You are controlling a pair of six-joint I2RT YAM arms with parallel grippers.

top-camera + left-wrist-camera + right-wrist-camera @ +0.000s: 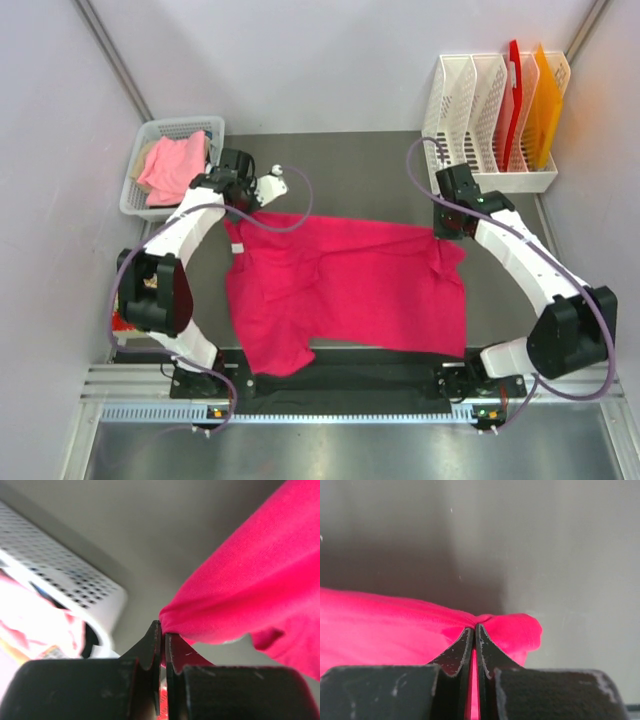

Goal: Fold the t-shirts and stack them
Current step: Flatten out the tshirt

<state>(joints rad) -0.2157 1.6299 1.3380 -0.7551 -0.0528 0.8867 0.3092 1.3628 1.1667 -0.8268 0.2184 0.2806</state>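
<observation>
A bright magenta-pink t-shirt [350, 285] is held spread out with its far edge above the dark table. My left gripper [240, 205] is shut on the shirt's far left corner; in the left wrist view the cloth [250, 590] bunches at the fingertips [156, 630]. My right gripper [445, 228] is shut on the shirt's far right corner; in the right wrist view the cloth [395, 625] is pinched between the fingertips [468, 635]. A paler salmon-pink t-shirt [172, 166] lies crumpled in the white basket [133, 195] at the far left.
A white slotted rack [480, 120] with red and orange boards stands at the far right. The basket [60, 585] also shows in the left wrist view, close to the left gripper. A metal rail runs along the near edge.
</observation>
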